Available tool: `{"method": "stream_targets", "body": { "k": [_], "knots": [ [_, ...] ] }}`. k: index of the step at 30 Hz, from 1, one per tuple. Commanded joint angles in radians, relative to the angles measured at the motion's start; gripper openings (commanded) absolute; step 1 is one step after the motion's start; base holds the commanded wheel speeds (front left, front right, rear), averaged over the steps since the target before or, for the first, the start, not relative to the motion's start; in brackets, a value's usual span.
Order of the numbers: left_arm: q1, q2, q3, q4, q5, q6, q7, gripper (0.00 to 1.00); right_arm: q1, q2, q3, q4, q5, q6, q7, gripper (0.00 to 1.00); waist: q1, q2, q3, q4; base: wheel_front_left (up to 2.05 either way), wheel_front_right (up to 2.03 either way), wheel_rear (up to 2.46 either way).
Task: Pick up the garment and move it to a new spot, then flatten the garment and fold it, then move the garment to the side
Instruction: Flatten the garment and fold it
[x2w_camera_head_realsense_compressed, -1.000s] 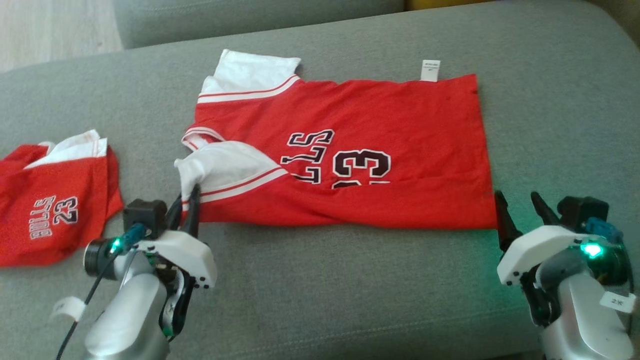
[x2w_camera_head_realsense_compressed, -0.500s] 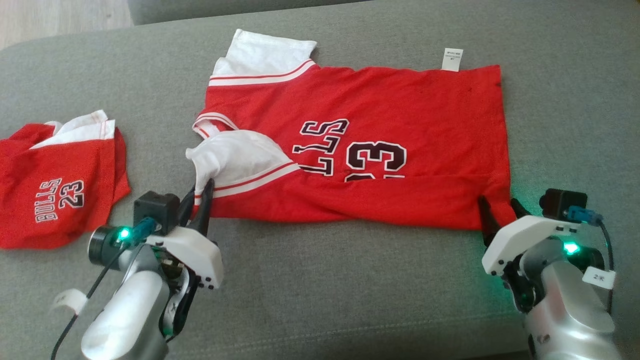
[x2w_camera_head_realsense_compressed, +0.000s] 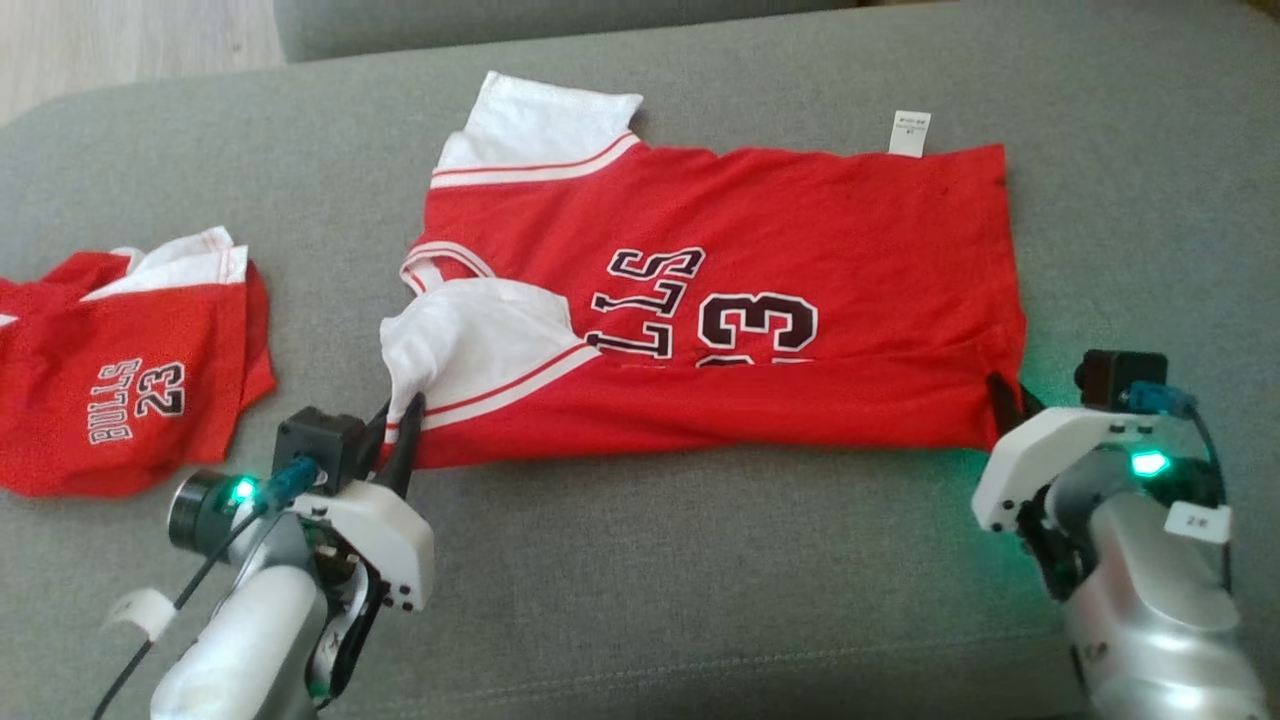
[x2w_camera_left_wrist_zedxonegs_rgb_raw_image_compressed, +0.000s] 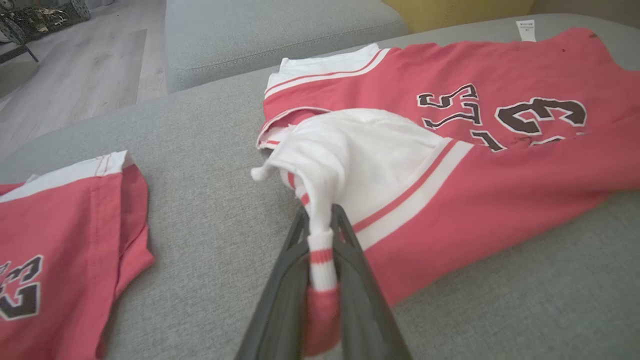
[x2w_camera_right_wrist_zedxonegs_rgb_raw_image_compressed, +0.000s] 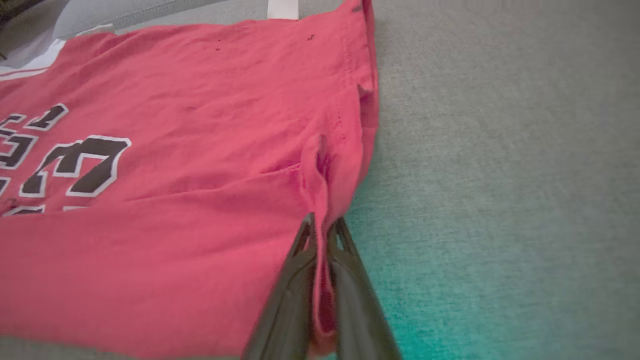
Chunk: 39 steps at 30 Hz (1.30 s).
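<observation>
Left gripper (x2w_camera_head_realsense_compressed: 400, 420) and right gripper (x2w_camera_head_realsense_compressed: 1010, 395) both pinching the garment (x2w_camera_head_realsense_compressed: 800, 230)

Left fingers are clamping tight on the bunched white sleeve (x2w_camera_left_wrist_zedxonegs_rgb_raw_image_compressed: 370, 160), with cloth drawn up between them. Right fingers are pinching the red hem corner, and the fabric is puckering at the tips. Garment is lying spread out, number side up, across the middle of the grey cushion (x2w_camera_head_realsense_compressed: 700, 580), its label (x2w_camera_head_realsense_compressed: 909, 132) pointing toward the cushion's far edge. Second red jersey (x2w_camera_head_realsense_compressed: 120, 400) is lying at the cushion's left end.
</observation>
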Motion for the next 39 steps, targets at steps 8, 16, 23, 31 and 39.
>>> {"method": "stream_targets", "body": {
  "k": [8, 16, 23, 31, 39],
  "knots": [
    [0.014, 0.046, 0.02, -0.019, -0.006, -0.006, 0.011, 0.0, -0.007, -0.113, 0.104, -0.095, 0.042, -0.001, 0.122, 0.0, 0.0, 0.0, -0.068, 0.007, 0.0, 0.0, 0.0],
    [0.101, 0.048, -0.011, -0.033, -0.039, -0.02, 0.052, 0.0, 0.154, -0.228, 0.187, -0.248, 0.171, -0.001, 0.335, 0.0, 0.0, 0.0, -0.147, 0.017, 0.0, 0.0, 0.0],
    [0.131, 0.042, -0.017, -0.041, -0.056, -0.011, 0.06, 0.0, 0.268, -0.252, 0.173, -0.395, 0.234, -0.001, 0.431, 0.0, 0.0, 0.0, -0.155, 0.012, 0.0, 0.0, 0.0],
    [0.133, 0.024, 0.009, -0.052, -0.09, 0.008, 0.043, 1.0, 0.3, -0.226, 0.128, -0.506, 0.233, -0.001, 0.403, 1.0, 0.0, 0.0, -0.154, 0.003, 0.0, 0.0, 0.0],
    [0.108, -0.003, 0.103, -0.135, -0.13, 0.061, -0.081, 1.0, 0.304, -0.151, 0.052, -0.633, 0.201, -0.001, 0.168, 1.0, 0.0, 0.0, -0.144, -0.001, 0.0, 0.0, 0.0]
  ]
}}
